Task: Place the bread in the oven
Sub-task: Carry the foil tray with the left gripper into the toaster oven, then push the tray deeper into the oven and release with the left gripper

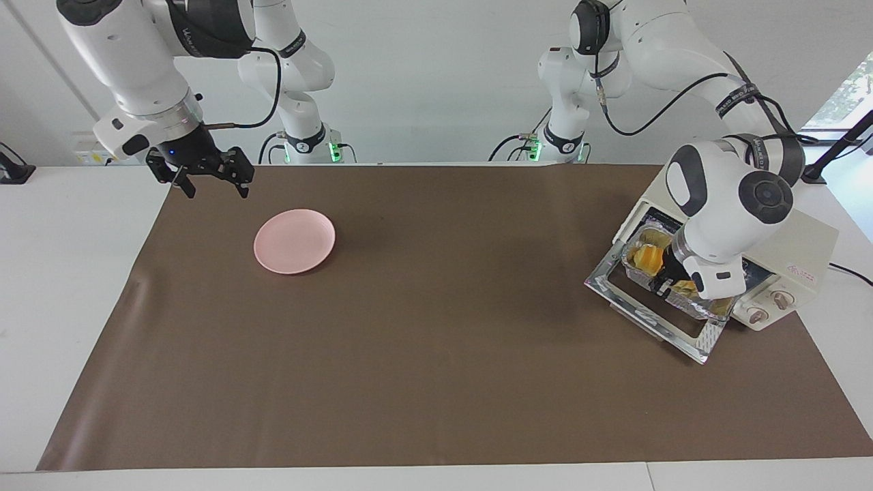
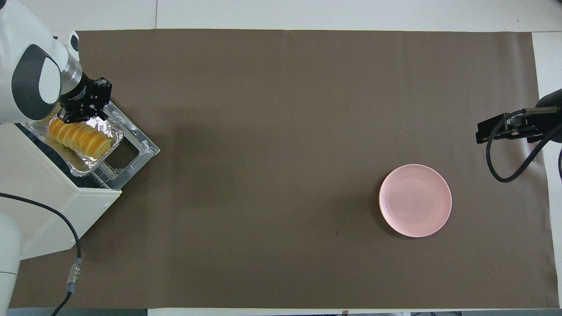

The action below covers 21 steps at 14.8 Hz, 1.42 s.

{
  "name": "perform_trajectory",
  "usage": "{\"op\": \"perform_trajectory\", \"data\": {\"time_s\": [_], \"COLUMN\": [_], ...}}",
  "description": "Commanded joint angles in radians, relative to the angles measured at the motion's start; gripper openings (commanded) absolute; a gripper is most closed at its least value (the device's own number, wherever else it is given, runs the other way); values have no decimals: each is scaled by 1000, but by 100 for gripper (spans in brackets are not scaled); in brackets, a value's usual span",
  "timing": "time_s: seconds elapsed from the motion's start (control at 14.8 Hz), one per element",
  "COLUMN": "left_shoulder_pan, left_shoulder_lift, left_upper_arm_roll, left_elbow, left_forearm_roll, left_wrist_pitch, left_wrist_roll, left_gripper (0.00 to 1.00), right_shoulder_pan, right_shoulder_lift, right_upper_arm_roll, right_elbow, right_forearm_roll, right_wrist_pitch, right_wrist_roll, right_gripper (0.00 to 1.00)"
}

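The bread [image 2: 79,138], a ridged yellow-orange loaf, lies in a crinkled foil tray [image 2: 90,164]. The tray rests half inside the cream-white oven [image 2: 52,206], over its dropped-open glass door [image 2: 138,147]. My left gripper [image 2: 81,116] is shut, its tips down at the tray's outer rim beside the bread; whether it pinches the rim I cannot tell. In the facing view the left gripper [image 1: 665,278] hides the middle of the bread [image 1: 646,259]. My right gripper [image 1: 216,191] hangs open and empty over the mat's edge at the right arm's end of the table.
A pink plate [image 1: 294,241] lies empty on the brown mat [image 1: 436,354], toward the right arm's end. The oven [image 1: 811,252] stands at the mat's edge at the left arm's end, two knobs [image 1: 769,307] on its front and a cable trailing from it.
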Motion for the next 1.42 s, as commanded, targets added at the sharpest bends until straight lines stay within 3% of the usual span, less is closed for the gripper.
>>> {"op": "perform_trajectory", "data": {"time_s": [0.0, 1.35], "left_shoulder_pan": [3, 43], "left_shoulder_lift": [-61, -130], "left_upper_arm_roll": [-1, 8], "left_elbow": [-87, -230], "left_forearm_roll": [35, 125], "left_wrist_pitch": [35, 49], "left_wrist_roll": [61, 124], "left_gripper": [0, 0], "right_shoulder_pan": [-13, -13], "right_shoulder_lift": [-24, -24], "right_upper_arm_roll": [7, 7], "right_elbow": [-26, -24], "right_forearm_roll": [4, 4], "right_wrist_pitch": [3, 5], "right_wrist_roll": [-25, -25], "right_gripper": [100, 100]}}
